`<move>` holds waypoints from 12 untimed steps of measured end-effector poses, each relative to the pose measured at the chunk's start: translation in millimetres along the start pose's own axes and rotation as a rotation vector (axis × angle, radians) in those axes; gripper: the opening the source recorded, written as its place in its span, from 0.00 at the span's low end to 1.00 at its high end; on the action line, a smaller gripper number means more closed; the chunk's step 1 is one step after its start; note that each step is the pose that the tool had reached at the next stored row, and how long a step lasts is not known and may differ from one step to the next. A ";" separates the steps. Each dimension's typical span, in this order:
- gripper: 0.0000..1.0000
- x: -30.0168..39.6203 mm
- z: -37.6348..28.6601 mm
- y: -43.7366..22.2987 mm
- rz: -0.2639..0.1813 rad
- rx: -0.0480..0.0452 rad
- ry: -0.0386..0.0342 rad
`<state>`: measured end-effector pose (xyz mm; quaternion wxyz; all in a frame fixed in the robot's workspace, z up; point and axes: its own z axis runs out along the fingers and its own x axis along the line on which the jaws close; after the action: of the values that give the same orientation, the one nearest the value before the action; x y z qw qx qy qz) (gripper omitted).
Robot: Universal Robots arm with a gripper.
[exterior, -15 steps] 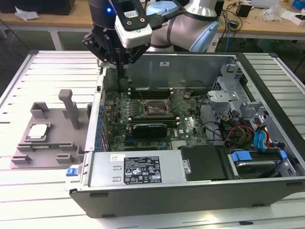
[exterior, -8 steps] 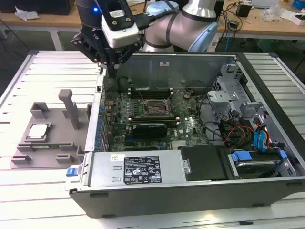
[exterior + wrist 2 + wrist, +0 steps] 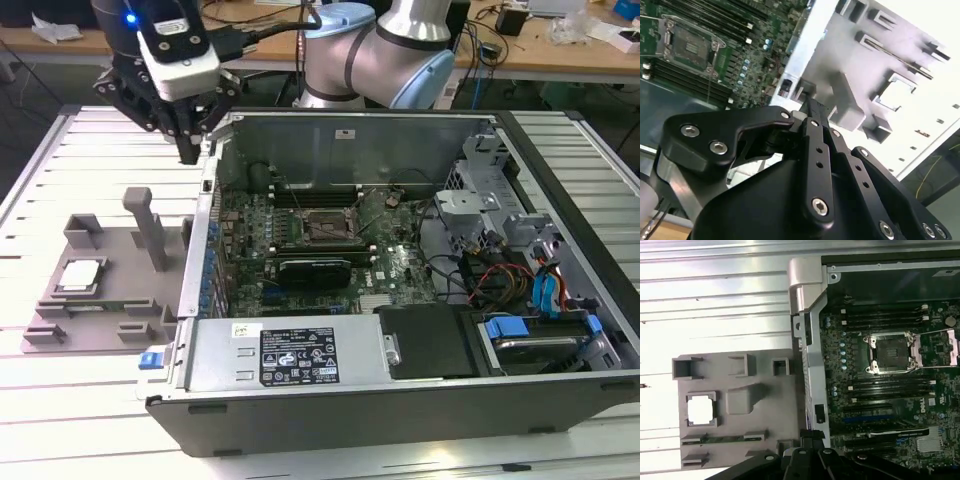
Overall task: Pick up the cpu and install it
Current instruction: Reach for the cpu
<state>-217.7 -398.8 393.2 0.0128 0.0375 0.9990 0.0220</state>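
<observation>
1. The arm comes in from the far side of the table. It bends across toward the exterior view's left, with its wrist turned so the gripper points straight down.
2. The gripper hangs high above the far corner of the open computer case, on the side nearest the grey tray. It touches nothing.
3. Look at the second wrist view: the gripper has its two black fingers brought together at the tips with nothing between them. It is closed and empty.
4. The cpu lies flat in a square pocket of the tray, silvery top up. It is outside the case on the exterior view's left, well apart from the gripper.
5. In the first wrist view the cpu sits square in its pocket, and the tray lies just beside the case wall. The gripper lines up over the seam between tray and case.
6. Inside the case, the socket sits on the green motherboard with its dark centre showing. Both wrist views catch the socket too.
7. So the cpu is in the tray, not yet picked up.
</observation>
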 end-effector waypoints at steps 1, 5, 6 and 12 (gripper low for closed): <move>0.11 9.1 -0.2 -0.7 0.000 0.0000 0.0000; 0.11 21.6 -0.5 -1.6 0.000 0.0000 0.0000; 0.11 23.1 -0.5 -1.7 0.000 -0.0001 0.0000; 0.11 36.6 -0.8 -2.8 0.000 0.0000 0.0000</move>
<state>-254.4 -398.8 393.0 0.0128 0.0374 0.9990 0.0220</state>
